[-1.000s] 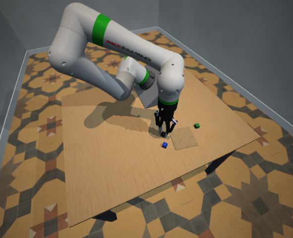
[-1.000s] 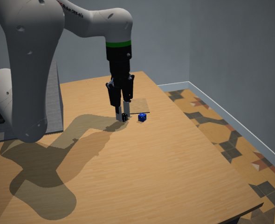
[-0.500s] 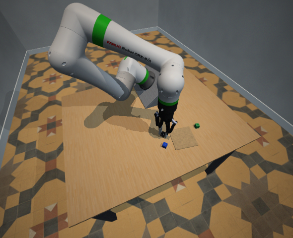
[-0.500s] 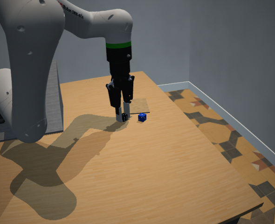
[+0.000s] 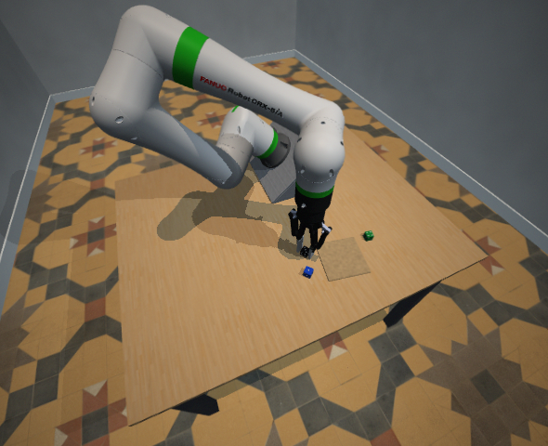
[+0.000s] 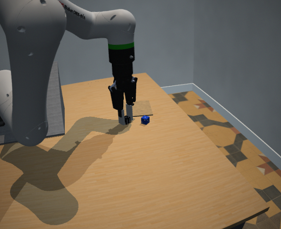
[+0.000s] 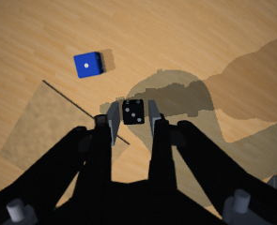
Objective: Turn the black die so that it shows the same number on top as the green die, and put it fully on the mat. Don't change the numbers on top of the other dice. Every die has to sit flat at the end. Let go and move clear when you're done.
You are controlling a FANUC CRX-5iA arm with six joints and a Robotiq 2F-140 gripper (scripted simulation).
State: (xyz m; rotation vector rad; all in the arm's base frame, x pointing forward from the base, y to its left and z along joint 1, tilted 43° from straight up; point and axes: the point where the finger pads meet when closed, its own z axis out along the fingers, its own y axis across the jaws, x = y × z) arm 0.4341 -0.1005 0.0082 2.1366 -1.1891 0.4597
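Status: early, nothing finished by the look of it. Black die (image 5: pixel 305 251) (image 6: pixel 127 119) (image 7: pixel 133 112) is sitting on the table (image 5: pixel 192 311) (image 6: pixel 160 172) (image 7: pixel 185 28), off the mat (image 5: pixel 344 259) (image 6: pixel 144 108) (image 7: pixel 35 127), which is lying between 3 and 4 o'clock of it in the top view. Gripper (image 5: pixel 305 250) (image 6: pixel 125 120) (image 7: pixel 133 111) is straddling it, part spread, gap showing each side in the wrist view, so not pinching anything. Black is showing what looks like three on top. Green die (image 5: pixel 368 235) is resting past the mat, between 2 and 3 o'clock of black; its top is reading too small, so can't confirm target or match. Blue die (image 5: pixel 307 271) (image 6: pixel 145 119) (image 7: pixel 87 65) is sitting at 6 o'clock of black, showing one. Left: closing, turning if numbers are differing, placing flat fully on mat, leaving others alone.
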